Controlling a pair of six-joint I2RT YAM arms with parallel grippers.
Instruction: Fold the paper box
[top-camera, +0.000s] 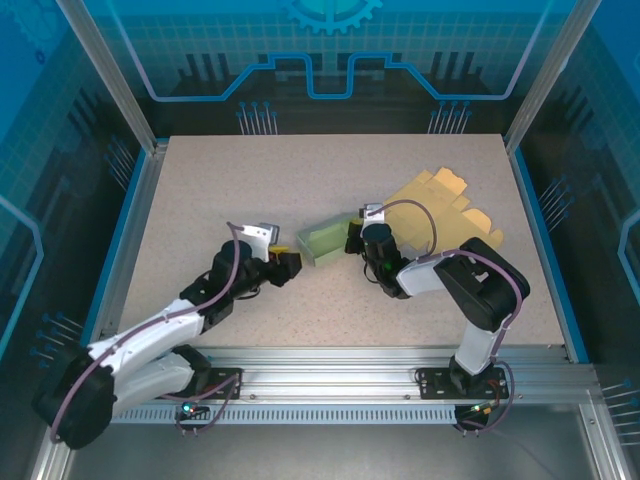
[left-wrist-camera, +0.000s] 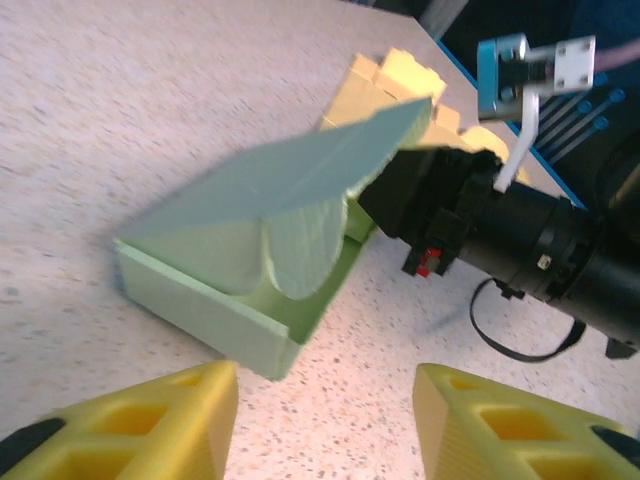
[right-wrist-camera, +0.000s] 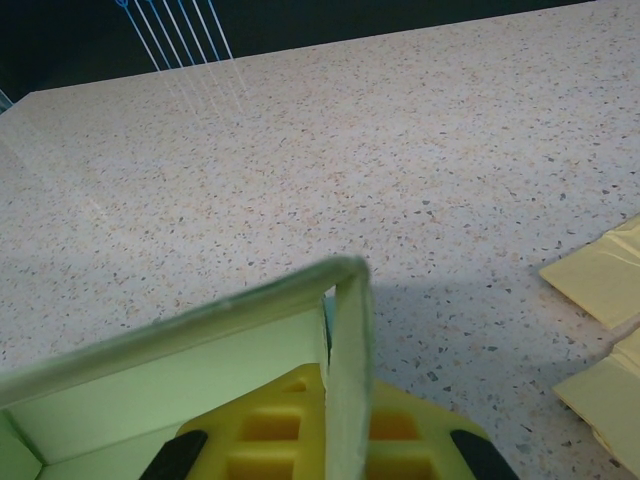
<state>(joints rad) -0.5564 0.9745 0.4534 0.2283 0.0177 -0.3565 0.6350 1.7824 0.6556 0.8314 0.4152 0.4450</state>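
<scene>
While our right gripper (top-camera: 353, 237) pinches right end wall of green box (top-camera: 322, 243) tight, box sits mid table (top-camera: 200, 180), long side left to right; our left gripper (left-wrist-camera: 325, 400), half open, empty, hovers just beside left end, so we think left pushes next

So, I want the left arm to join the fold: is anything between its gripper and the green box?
Nothing visible: bare table lies between the open left gripper and the green paper box. The right gripper grips its right end wall from the far side.
</scene>
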